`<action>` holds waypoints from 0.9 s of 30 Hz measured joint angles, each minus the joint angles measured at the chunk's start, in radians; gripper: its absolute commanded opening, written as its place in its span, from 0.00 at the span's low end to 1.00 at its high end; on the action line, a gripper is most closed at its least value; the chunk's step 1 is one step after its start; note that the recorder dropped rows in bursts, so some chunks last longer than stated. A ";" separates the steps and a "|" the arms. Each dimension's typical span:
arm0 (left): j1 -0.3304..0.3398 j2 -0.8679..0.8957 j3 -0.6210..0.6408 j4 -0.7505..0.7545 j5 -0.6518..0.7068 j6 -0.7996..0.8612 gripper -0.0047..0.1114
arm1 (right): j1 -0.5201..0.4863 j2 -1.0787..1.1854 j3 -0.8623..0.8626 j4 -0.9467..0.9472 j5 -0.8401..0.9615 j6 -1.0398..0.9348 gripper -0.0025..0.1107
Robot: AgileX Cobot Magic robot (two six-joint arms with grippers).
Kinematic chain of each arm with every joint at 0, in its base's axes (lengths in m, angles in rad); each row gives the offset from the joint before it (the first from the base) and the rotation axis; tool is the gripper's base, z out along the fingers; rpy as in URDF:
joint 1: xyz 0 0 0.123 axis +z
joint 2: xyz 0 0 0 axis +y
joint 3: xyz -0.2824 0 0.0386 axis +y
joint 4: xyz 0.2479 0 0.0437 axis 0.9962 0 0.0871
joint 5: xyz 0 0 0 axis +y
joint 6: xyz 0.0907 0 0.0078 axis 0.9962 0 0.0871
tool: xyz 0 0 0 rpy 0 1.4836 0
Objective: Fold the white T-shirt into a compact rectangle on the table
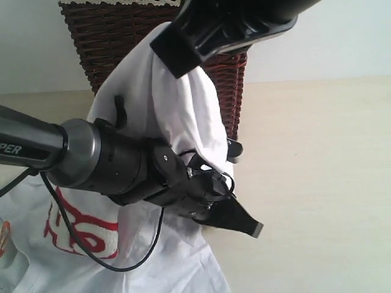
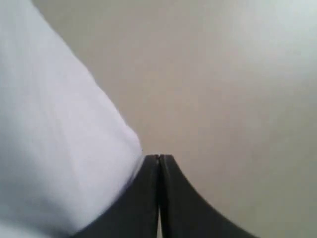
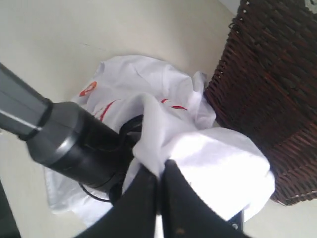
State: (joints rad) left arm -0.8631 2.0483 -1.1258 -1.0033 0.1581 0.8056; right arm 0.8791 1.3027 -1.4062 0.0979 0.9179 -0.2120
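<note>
While the right fingers [image 3: 144,198] pinch the shirt [image 1: 177,104], half lifted off the tabletop [image 1: 317,183] by the basket [image 1: 110,36], the left fingers [image 2: 143,198] sit closed, seemingly empty; it needs spreading flat before folding, I'd say.

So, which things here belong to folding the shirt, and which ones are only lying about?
Belong to the job:
- white T-shirt, partly lifted
- table under it
- right fingers, shut on the shirt's cloth
- left fingers, shut, beside the shirt

Only lying about:
- dark wicker basket, standing behind the shirt
</note>
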 measured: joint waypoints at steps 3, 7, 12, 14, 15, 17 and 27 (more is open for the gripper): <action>0.030 0.012 -0.013 0.054 -0.017 0.002 0.04 | -0.002 -0.021 0.000 0.020 0.008 -0.015 0.02; 0.093 -0.002 -0.016 0.098 0.024 0.002 0.04 | -0.002 -0.072 0.000 -0.050 0.095 -0.002 0.02; 0.135 -0.020 -0.006 0.170 0.366 -0.044 0.04 | -0.002 -0.078 0.000 -0.154 0.253 0.075 0.02; 0.106 -0.032 0.028 0.193 0.509 -0.048 0.04 | -0.002 -0.071 0.000 -0.168 0.266 0.081 0.02; 0.072 -0.059 0.068 0.206 0.551 -0.050 0.04 | -0.002 -0.057 0.007 -0.220 0.268 0.115 0.02; 0.015 -0.131 0.143 0.214 0.570 -0.051 0.04 | -0.002 -0.024 0.056 -0.323 0.268 0.179 0.02; -0.049 -0.574 0.573 0.190 0.502 -0.096 0.04 | -0.004 0.022 0.281 -0.225 0.310 0.049 0.29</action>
State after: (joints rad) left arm -0.9121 1.4744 -0.5526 -0.8136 0.6602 0.7093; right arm 0.8753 1.3250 -1.1255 -0.1266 1.2274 -0.1633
